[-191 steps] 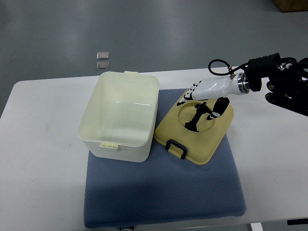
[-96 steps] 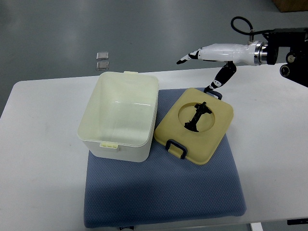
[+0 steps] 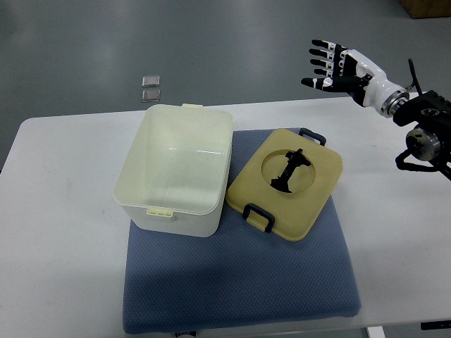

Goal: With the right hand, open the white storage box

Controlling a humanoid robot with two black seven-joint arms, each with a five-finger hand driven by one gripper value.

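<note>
The white storage box (image 3: pixel 176 169) stands open and empty on the left part of a blue mat (image 3: pixel 239 282). Its yellowish lid (image 3: pixel 285 183) lies flat on the mat just right of the box, top side up, with black latches at its near and far edges. My right hand (image 3: pixel 331 65) is raised beyond the far edge of the table, up and right of the lid. Its fingers are spread and it holds nothing. The left arm is out of view.
The white table (image 3: pixel 63 232) carries the mat and the box. Two small grey squares (image 3: pixel 150 88) lie on the floor beyond the table's far edge. A brown box corner (image 3: pixel 426 7) shows at the top right.
My right hand has lifted off the lid and moved up and to the right, away from the table. It has turned and its fingers have spread. The lid and box have not moved.
</note>
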